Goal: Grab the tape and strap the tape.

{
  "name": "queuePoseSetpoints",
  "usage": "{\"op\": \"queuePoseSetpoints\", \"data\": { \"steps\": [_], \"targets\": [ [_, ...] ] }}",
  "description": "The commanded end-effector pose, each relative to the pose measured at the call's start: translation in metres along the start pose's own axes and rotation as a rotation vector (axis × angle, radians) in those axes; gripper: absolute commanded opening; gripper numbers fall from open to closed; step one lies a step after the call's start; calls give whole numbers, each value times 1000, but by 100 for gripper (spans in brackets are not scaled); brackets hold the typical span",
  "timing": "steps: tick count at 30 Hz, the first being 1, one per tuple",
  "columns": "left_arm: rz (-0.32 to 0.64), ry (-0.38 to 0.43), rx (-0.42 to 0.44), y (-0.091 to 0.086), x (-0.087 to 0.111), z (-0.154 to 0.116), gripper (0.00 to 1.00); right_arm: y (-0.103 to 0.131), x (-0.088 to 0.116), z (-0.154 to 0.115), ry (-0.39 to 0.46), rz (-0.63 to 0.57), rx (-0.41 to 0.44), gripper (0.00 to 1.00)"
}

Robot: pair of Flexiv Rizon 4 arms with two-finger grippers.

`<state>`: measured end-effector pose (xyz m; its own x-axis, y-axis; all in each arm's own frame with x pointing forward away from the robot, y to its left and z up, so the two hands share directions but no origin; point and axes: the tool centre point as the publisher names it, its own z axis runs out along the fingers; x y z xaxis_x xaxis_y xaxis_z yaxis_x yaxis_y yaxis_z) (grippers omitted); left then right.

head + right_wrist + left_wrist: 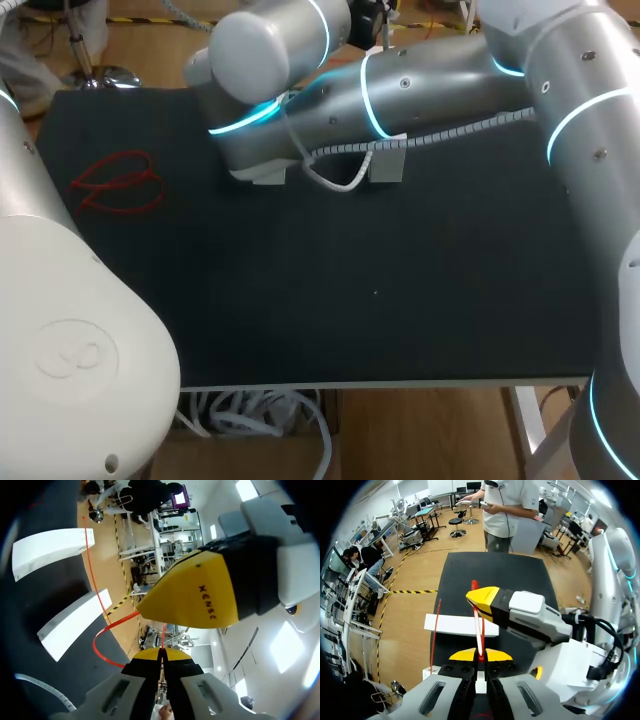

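Tape: thin red tape, its slack loops showing over the black worktop toward the far left corner; I cannot tell whether they lie on it or hang just above.
Left gripper: the left gripper has its yellow tips pressed together on a strand of the tape, which runs on ahead of it.
Right gripper: the right gripper is likewise pinched on a strand, just beside the left one, almost tip to tip.
Right arm: the right arm reaches across the far edge past the middle and hides both grippers from above.
Done: the grab looks complete, with both ends of a short stretch held.
Left: the strapping, by my reading. The tape is a loose tangle, nothing is bound or drawn tight, and the white blocks on the worktop may be the thing to strap around.
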<state>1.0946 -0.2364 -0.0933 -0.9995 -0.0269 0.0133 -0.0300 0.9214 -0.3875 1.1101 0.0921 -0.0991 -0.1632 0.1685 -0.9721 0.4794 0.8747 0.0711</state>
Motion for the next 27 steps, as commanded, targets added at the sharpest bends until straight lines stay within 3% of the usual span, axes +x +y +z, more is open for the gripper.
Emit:
{"op": "queuePoseSetpoints", "data": {
  "steps": [1,27],
  "targets": [
    [-2,0,-6,-1,0,-1,0,0,-2,4,-9,-2,7,0],
    [-2,0,-6,-1,0,-1,0,-4,-6,3,-75,-43,-18,0]
  ]
}}
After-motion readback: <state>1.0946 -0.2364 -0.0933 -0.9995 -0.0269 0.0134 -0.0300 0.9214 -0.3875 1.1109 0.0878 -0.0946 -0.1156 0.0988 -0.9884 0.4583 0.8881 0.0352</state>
